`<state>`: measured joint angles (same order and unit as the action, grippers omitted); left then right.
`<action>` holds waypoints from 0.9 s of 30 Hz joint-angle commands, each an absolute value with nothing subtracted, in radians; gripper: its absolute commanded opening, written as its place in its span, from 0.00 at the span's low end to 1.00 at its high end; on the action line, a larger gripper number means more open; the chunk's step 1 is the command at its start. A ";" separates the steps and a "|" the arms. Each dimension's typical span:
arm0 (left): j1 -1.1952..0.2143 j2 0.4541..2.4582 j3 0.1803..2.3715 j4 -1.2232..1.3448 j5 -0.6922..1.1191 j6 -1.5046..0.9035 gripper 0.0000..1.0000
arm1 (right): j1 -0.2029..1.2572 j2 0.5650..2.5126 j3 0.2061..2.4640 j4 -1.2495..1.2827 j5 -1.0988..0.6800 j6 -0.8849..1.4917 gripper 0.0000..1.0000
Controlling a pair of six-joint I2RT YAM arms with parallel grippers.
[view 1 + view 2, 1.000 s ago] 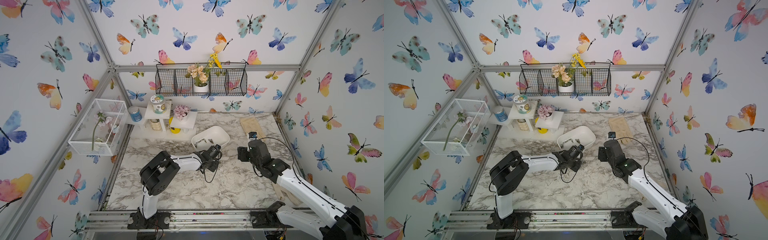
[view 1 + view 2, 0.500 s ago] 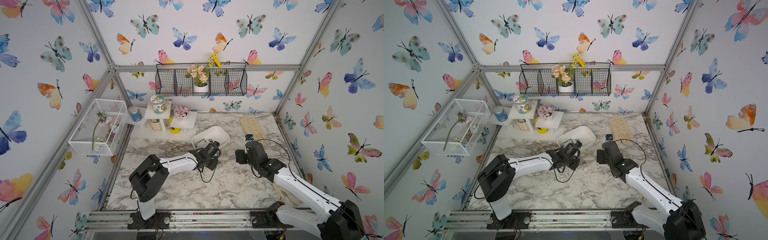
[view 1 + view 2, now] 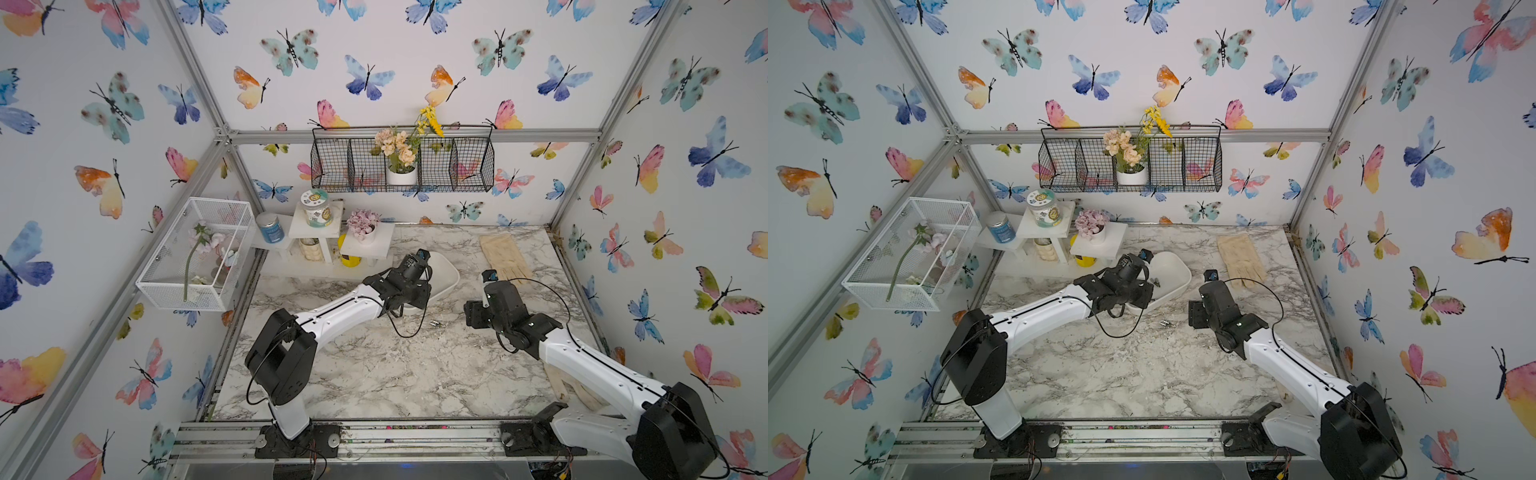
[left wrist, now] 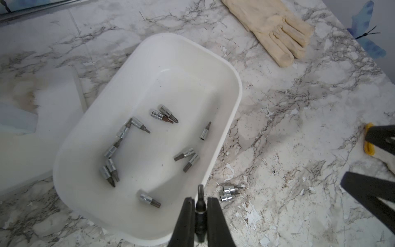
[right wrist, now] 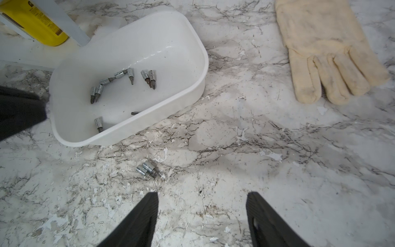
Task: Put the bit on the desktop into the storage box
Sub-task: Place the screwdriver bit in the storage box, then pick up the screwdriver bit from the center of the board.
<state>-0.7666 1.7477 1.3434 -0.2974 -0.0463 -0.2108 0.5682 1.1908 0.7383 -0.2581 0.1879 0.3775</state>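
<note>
Swung over storage box (image 4: 237, 92) since earlier: left gripper (image 4: 201, 199) pinching dark bit (image 4: 200, 190). Next: release inside. Right gripper (image 5: 202, 193) wide, near two loose bits (image 5: 147, 169) at box's 6 o'clock.

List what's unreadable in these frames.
- Dark piece clamped in the left end effector: left wrist view, shadowed between the fingers; probably a bit, unconfirmed.
- Two bits on the tabletop: too small in both top views to read tips.
- One bit in the box: right wrist view, near wall hides all but one end.
</note>
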 commanded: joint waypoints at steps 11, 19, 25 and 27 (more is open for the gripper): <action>-0.644 1.929 1.473 -0.286 0.001 -0.176 0.10 | 0.565 1.332 0.792 -0.254 -0.016 0.290 0.71; -0.618 1.970 1.496 -0.281 0.021 -0.189 0.21 | 0.565 1.470 0.878 -0.281 -0.136 0.230 0.66; -0.618 1.958 1.488 -0.281 0.037 -0.196 0.30 | 0.565 1.555 0.921 -0.288 -0.169 0.205 0.60; -0.618 1.936 1.472 -0.278 0.035 -0.203 0.34 | 0.565 1.581 0.932 -0.290 -0.180 0.198 0.56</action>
